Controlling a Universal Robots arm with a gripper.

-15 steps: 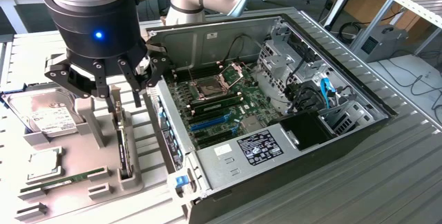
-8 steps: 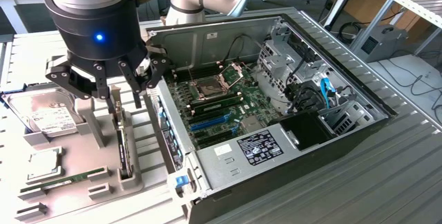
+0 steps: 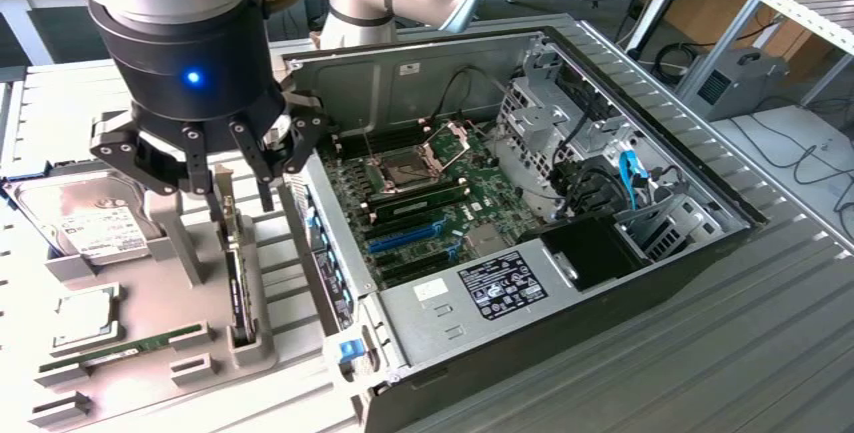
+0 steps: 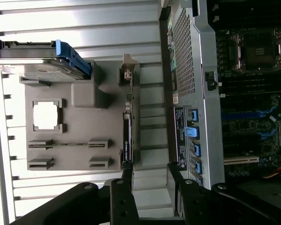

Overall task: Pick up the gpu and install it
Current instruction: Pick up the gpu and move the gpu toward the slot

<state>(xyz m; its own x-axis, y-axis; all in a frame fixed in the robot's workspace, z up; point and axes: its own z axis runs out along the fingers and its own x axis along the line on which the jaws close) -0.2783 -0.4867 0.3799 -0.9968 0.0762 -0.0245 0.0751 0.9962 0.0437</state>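
The gpu (image 3: 238,293) stands on its edge in a slot of the grey parts holder (image 3: 200,253), beside the open computer case (image 3: 534,203). In the wrist view the gpu (image 4: 127,131) shows as a thin dark strip with its silver bracket at one end. My gripper (image 3: 243,191) hangs above and to the side of the card, nearer the end away from the bracket. It is open, with nothing between its fingers. In the wrist view my gripper (image 4: 150,183) has one finger (image 4: 126,180) in line with the card's edge and the other toward the case. The motherboard (image 3: 427,193) lies exposed, with blue and black slots.
On the holder lie a silver hard drive (image 3: 87,225) with a white label, a square CPU (image 3: 87,318) and a narrow green RAM stick (image 3: 127,345). The case's side wall (image 4: 187,61) stands close beside the holder. All rests on a ribbed metal table (image 3: 747,353).
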